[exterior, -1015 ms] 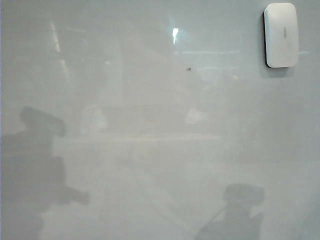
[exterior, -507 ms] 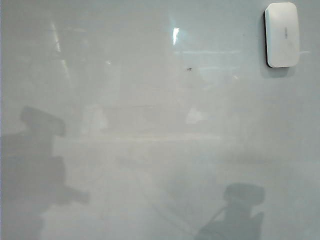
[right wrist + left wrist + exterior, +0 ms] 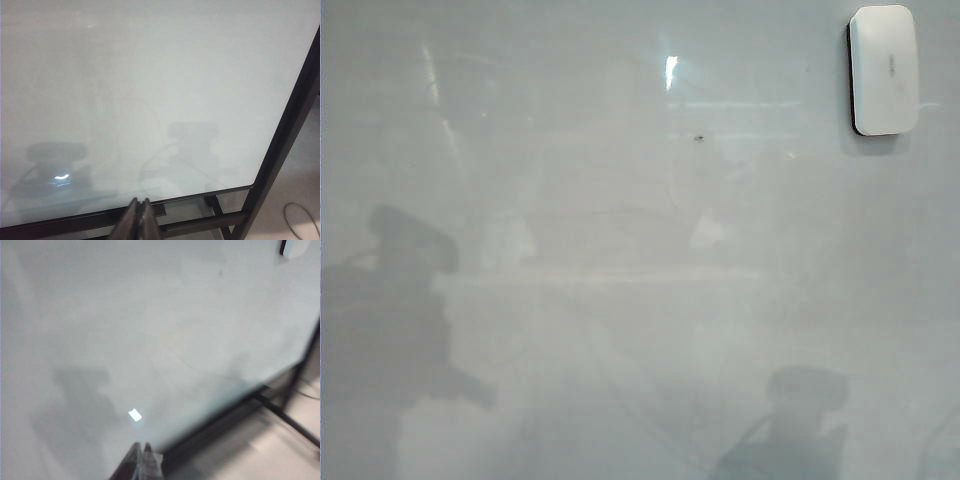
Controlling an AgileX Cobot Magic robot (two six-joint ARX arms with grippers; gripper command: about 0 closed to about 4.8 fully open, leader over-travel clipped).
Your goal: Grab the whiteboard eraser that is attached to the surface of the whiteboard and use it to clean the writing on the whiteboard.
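Note:
The whiteboard eraser point(image 3: 884, 68), a small white rounded block with a dark underside edge, sticks to the whiteboard point(image 3: 620, 300) at the far right corner. It also peeks in at the edge of the left wrist view as the eraser point(image 3: 295, 247). No writing shows on the board; only a tiny dark speck point(image 3: 698, 138) marks it. My left gripper point(image 3: 141, 447) is shut and holds nothing, far from the eraser, by the board's near edge. My right gripper point(image 3: 140, 202) is also shut and holds nothing, hanging over the near edge. In the exterior view only the arms' shadows appear.
A dark metal frame point(image 3: 295, 115) borders the board and black stand bars point(image 3: 280, 415) run below it. A cable point(image 3: 300, 220) lies on the floor. Grey arm shadows point(image 3: 390, 330) fall on the board's near left and near right.
The left arm's shadow on the board has changed shape and shifted slightly. The eraser and the right arm's shadow stay put.

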